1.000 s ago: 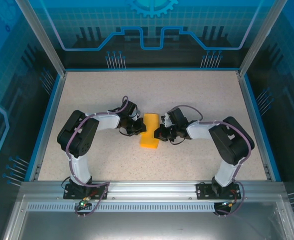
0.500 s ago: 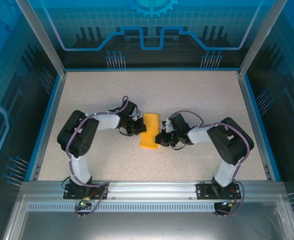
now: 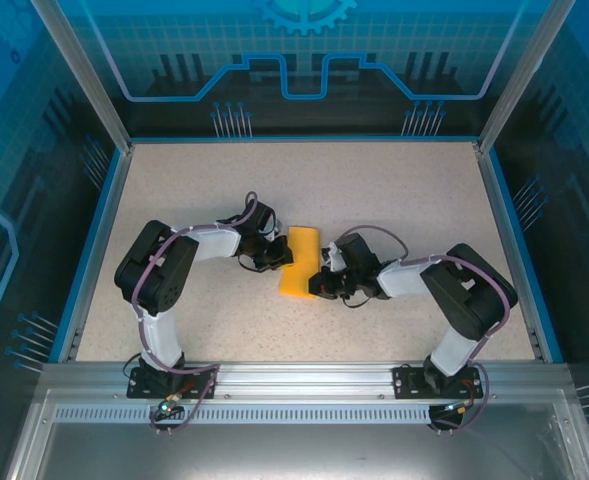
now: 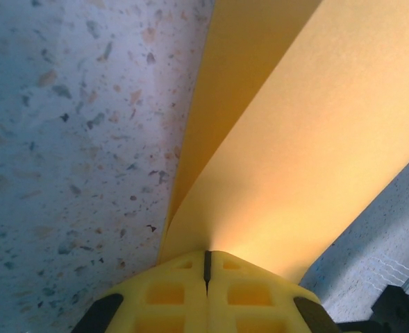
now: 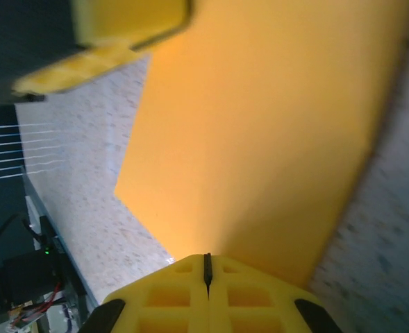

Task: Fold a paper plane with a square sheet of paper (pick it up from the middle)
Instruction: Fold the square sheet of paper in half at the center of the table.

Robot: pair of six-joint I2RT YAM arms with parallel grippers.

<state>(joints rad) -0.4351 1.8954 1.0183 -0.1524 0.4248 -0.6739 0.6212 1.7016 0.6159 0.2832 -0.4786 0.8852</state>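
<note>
Nearest the bases, the right arm (image 3: pixel 454 300) had swung its elbow out and back toward the near edge over the last second. This drew its wrist down along the right side of the paper (image 3: pixel 299 262). The right fingers (image 3: pixel 319 283) therefore sat by the sheet's near right part rather than beside its middle. In the right wrist view those fingers (image 5: pixel 221 277) were pressed together with their tips at the paper's (image 5: pixel 260 125) edge, and I could not tell whether a layer was caught between them. The paper lay at the centre of the counter (image 3: pixel 394 190) as a narrow rectangle, folded in half. It kept the same place and angle as a second before, so the slide had not dragged it. At its left edge, the left fingers (image 3: pixel 277 256) and left arm (image 3: pixel 174 262) had not moved. The left wrist view showed them (image 4: pixel 190 277) closed too, tips at the sheet (image 4: pixel 294 152), whose upper layer stood a little off the lower. I judged the right arm's stroke to be a creasing pass, with the left fingers acting as an anchor. The first fold was made but not yet flat, and the nose folds were all still to come.
</note>
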